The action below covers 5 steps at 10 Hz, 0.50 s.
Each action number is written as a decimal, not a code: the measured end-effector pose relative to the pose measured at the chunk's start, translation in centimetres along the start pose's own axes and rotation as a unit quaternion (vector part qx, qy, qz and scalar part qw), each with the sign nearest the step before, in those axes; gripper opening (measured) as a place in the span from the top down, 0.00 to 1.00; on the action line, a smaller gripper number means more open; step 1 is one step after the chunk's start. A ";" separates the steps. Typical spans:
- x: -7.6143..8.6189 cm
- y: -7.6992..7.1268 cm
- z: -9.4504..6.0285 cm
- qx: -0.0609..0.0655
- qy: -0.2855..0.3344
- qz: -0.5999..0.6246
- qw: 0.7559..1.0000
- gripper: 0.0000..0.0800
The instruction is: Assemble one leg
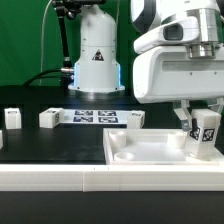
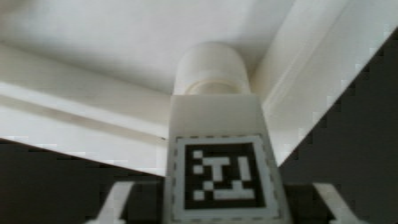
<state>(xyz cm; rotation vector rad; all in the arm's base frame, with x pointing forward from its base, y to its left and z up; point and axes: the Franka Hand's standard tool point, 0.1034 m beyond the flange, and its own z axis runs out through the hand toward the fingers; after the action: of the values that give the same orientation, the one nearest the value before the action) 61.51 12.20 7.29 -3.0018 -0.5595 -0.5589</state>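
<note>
My fingers (image 1: pixel 186 119) are clenched on the leg (image 1: pixel 207 133), held upright at four o'clock in the exterior view, its round tip at a corner of the panel (image 1: pixel 140 152). Any tilt or offset could jam the tip on the rim or shove the panel along the bench (image 1: pixel 50 140)

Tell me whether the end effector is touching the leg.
Touching. The wrist view shows the end effector with a finger pressed against each side of the leg; the exterior view agrees.

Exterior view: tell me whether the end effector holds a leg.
Yes, the end effector grips a tagged leg at the white panel's corner.
</note>
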 end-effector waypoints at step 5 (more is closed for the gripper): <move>0.0 0.0 0.0 0.000 0.000 0.000 1.000 0.22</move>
<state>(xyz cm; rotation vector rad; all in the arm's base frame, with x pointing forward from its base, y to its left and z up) 61.50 12.20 7.28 -3.0018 -0.5597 -0.5586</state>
